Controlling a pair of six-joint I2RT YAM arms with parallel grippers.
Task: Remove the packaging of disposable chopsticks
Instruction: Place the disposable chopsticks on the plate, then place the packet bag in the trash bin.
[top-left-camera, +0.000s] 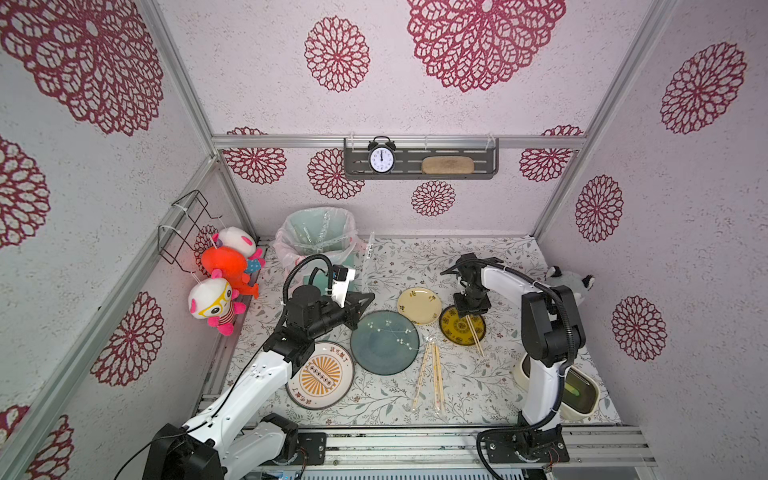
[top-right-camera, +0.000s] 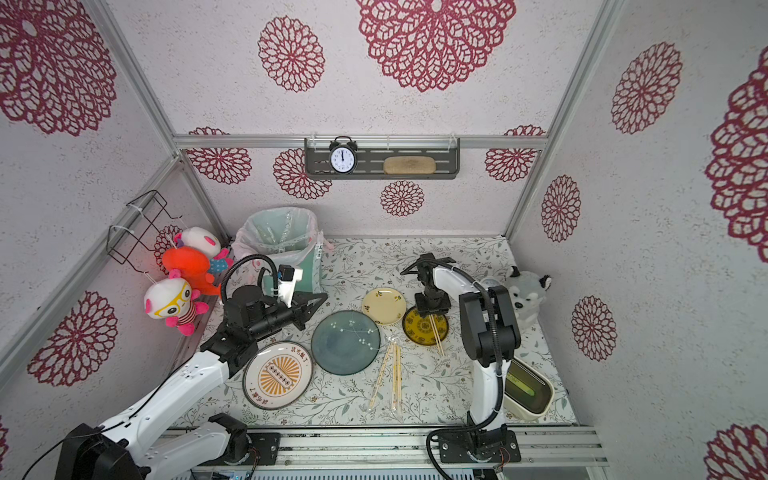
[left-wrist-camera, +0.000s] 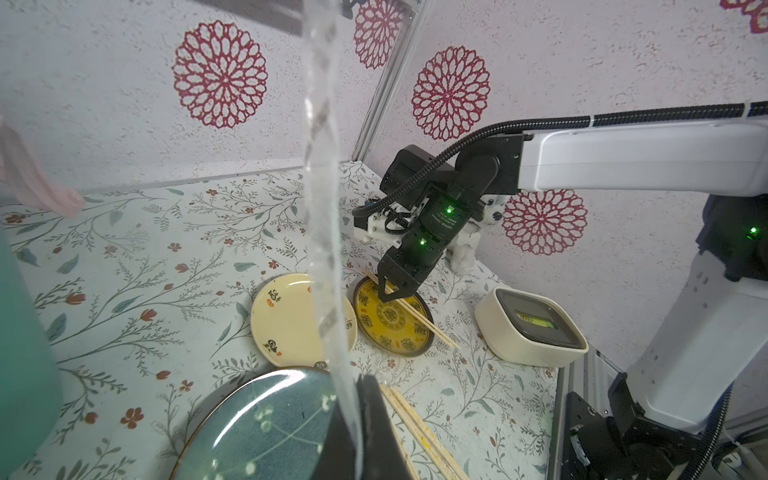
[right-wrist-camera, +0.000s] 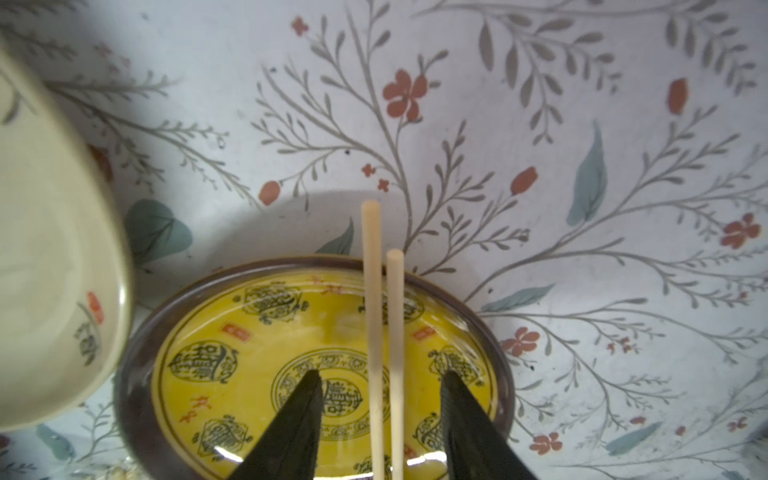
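My right gripper (right-wrist-camera: 382, 374) hangs over the yellow plate (right-wrist-camera: 232, 316), jaws released either side of the bare chopsticks (right-wrist-camera: 371, 291) lying across it — not touching them. Well apart from that plate, my left gripper (left-wrist-camera: 365, 386) is clenched on a clear sleeve (left-wrist-camera: 322, 208) — it stands upright.

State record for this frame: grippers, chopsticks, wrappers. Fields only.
left gripper: shut on an empty clear sleeve
right gripper: open, fingers either side of the bare chopsticks, not touching them
bare chopsticks: one pair, lying across the yellow plate
wrapped chopsticks: two sleeved pairs on the tablecloth, beside the blue-grey plate
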